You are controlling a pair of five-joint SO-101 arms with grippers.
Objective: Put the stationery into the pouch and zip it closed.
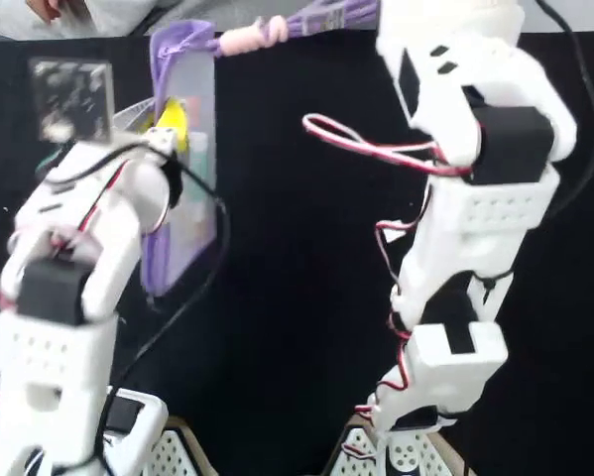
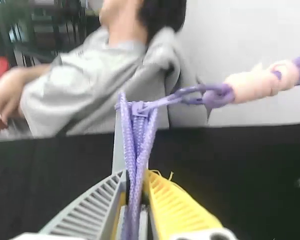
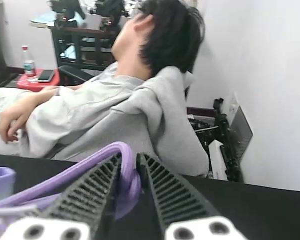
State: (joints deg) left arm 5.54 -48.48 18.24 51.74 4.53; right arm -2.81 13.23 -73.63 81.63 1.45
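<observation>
The clear pouch (image 1: 189, 188) with purple edging hangs upright above the black table, and coloured items show faintly through its wall. My left gripper (image 1: 170, 131) is shut on its purple zipper edge (image 2: 134, 130), which is pinched between the grey finger (image 2: 97, 200) and the yellow finger (image 2: 175, 200). From the zipper a purple pull strap (image 1: 326, 17) with a pink charm (image 2: 260, 82) stretches away to the right. My right gripper (image 3: 131, 167) is shut on that strap's purple loop (image 3: 97, 157) at the far edge of the table.
The black table (image 1: 297, 258) lies open between the two arms. Red and white cables (image 1: 376, 149) loop off the right arm. A small dark patterned square, the wrist camera, is mounted on the left arm. Both arm bases stand at the near edge.
</observation>
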